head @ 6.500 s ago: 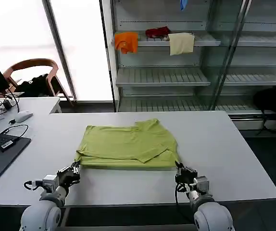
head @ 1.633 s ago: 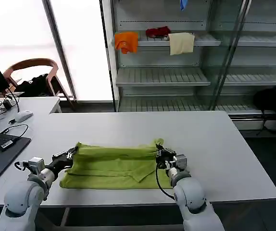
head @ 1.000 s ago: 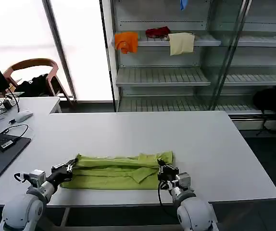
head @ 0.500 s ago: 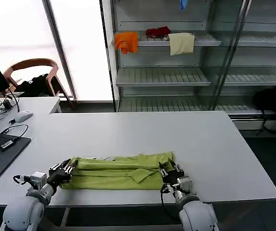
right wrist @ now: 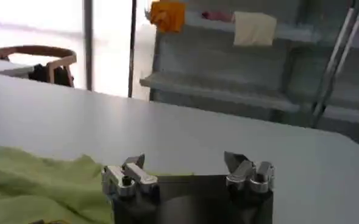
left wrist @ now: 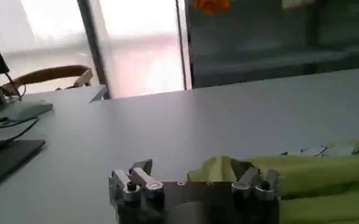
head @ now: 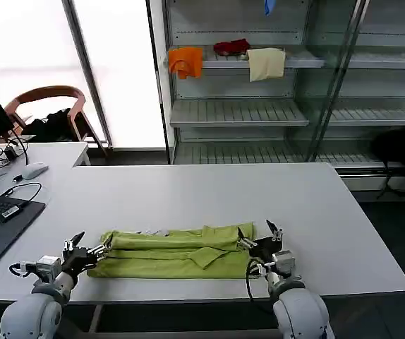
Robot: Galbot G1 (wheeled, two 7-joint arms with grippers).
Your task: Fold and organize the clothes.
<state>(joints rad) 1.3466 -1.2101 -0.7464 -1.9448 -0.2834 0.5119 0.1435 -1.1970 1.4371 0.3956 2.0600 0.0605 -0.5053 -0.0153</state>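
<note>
The T-shirt is lying folded into a long narrow band across the near part of the white table, in the lower middle of the head view, its length running from side to side; the left gripper is sitting at the band's left end in the lower left of that frame, its fingers spread wide and holding nothing; the right gripper is sitting at the band's right end, lower right of centre, likewise spread wide and empty.

The head view is showing the whole band and both arms at once; the left wrist view is showing what that view cannot, the left gripper from close behind, with one finger over bare table and the other finger just in front of a raised hump of the T-shirt at the lower right of the frame; whether that finger is touching the cloth is not clear; the right wrist view is showing the right gripper with bare table in the gap between its fingers, and the T-shirt lying at the lower left of the frame, beside one finger.

On a shelf behind the table, at the top of the head view, an orange cloth, a red cloth and a cream cloth are lying.
</note>
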